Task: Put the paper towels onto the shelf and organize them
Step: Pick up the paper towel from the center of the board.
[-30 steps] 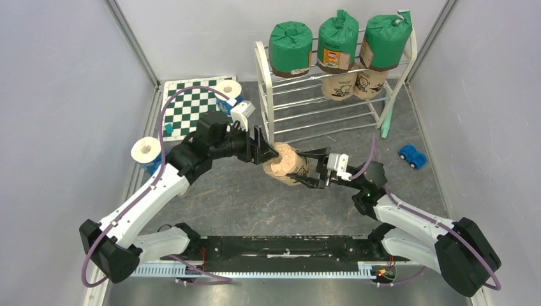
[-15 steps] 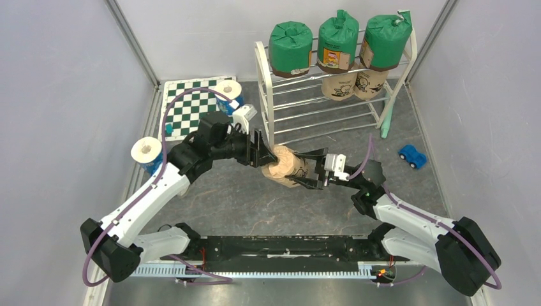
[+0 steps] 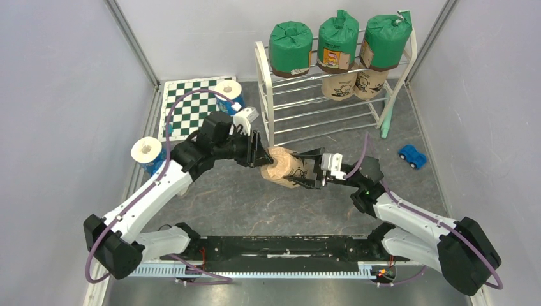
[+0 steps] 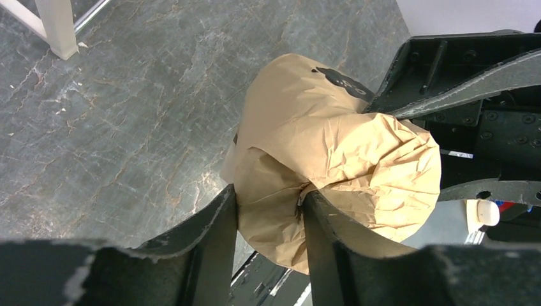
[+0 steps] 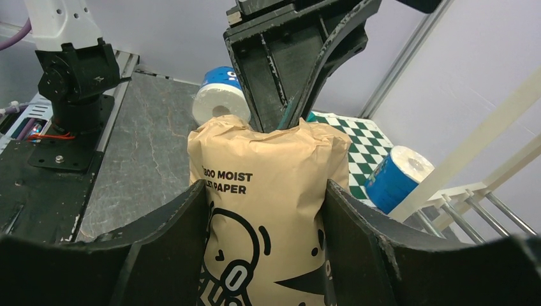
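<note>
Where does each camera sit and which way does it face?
Top external: high behind the robot, looking down; left gripper and right gripper meet at the tan paper-wrapped roll.
Left wrist: faces down past the left gripper onto the roll's crumpled end.
Right wrist: faces the left gripper across the roll; right gripper flanks it.
Shared: all show that roll.

Crinkled matt brown paper wraps the roll (image 4: 332, 146); the grey tabletop (image 4: 127, 115) looks dull and veined.

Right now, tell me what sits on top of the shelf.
Three green-wrapped rolls stand on the top tier of the shelf. Two tan rolls sit on the tier below, their upper ends covered by the green ones.
</note>
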